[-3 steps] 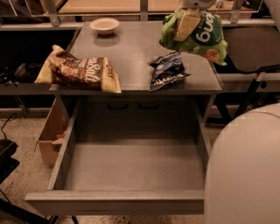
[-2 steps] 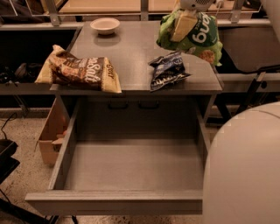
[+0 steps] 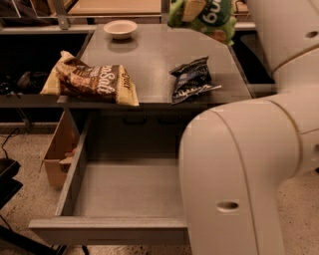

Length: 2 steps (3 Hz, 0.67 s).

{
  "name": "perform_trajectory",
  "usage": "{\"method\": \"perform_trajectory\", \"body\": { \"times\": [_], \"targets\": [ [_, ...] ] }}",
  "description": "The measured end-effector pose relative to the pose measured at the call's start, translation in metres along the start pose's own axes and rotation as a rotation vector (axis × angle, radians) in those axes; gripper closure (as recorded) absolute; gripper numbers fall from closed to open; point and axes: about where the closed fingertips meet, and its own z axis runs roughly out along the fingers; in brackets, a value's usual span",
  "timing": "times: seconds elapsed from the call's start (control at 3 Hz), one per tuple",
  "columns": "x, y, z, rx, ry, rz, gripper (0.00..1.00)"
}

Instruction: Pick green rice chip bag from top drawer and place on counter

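Note:
The green rice chip bag (image 3: 209,19) hangs in the air above the back right part of the counter (image 3: 159,55), at the top edge of the camera view. My gripper (image 3: 193,9) is shut on the bag's upper part; its fingers are cut off by the top edge. The top drawer (image 3: 129,191) is pulled open below the counter and its grey floor is bare. My white arm (image 3: 249,169) fills the right side and hides the drawer's right end.
A brown and yellow bag (image 3: 94,79) lies on the counter's front left edge. A dark blue-black bag (image 3: 192,79) lies at front right. A small white bowl (image 3: 120,28) stands at the back. A cardboard box (image 3: 60,154) sits on the floor left of the drawer.
The green bag has risen and moved back over the counter in my gripper. My arm now covers more of the right side of the view.

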Motion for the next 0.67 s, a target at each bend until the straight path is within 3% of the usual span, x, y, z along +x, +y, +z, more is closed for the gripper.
{"method": "perform_trajectory", "body": {
  "times": [0.33,0.67],
  "targets": [
    [-0.017,-0.061,0.024,0.194,0.053,-0.054,1.00],
    [-0.031,-0.084,0.064,0.280,0.081,-0.055,1.00]
  ]
}}
